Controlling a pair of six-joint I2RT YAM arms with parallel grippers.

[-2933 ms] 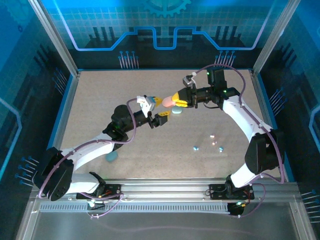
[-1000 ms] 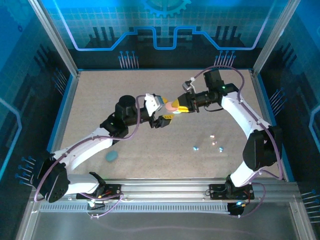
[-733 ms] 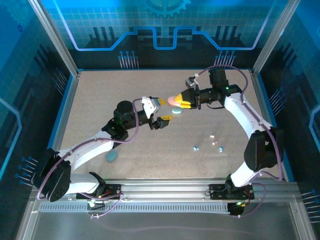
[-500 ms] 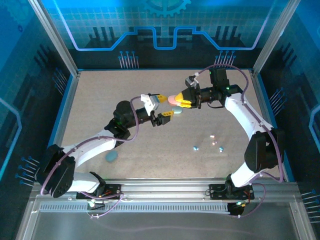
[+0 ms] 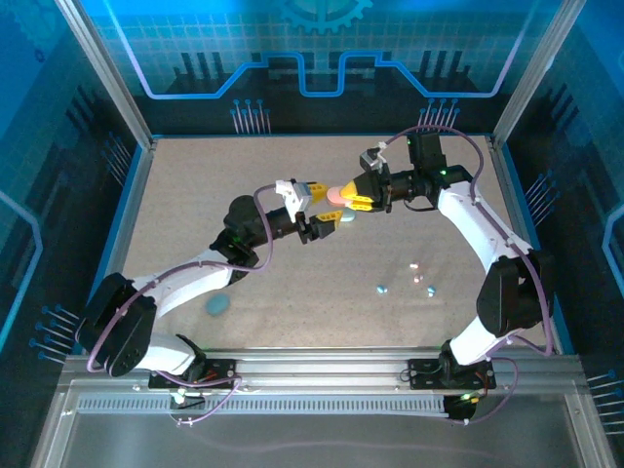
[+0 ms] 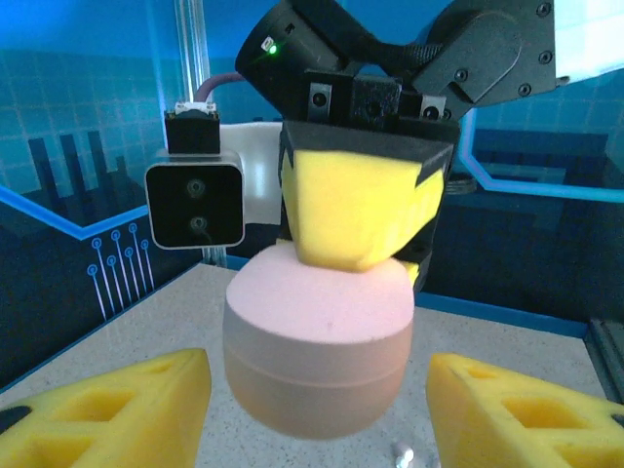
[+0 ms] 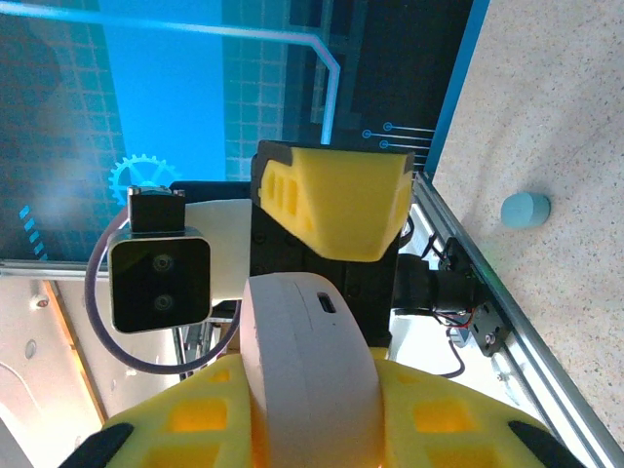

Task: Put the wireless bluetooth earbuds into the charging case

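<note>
The earbuds [image 5: 382, 289] are scattered loose on the table [image 5: 195, 205], right of centre toward the near edge, well apart from both grippers. The pink charging case [image 6: 317, 356] is held clamped in the right gripper [image 5: 343, 198] above mid-table. The left gripper [image 5: 323, 203] is spread wide, with the case between its fingers [image 6: 127, 414] and gaps on both sides. A teal case [image 5: 216, 305] lies near the front edge. Open surface surrounds both arms.

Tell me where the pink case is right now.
In the top view the pink case is above the table centre, clamped by the right gripper, between the open left gripper fingers, untouched by them.
</note>
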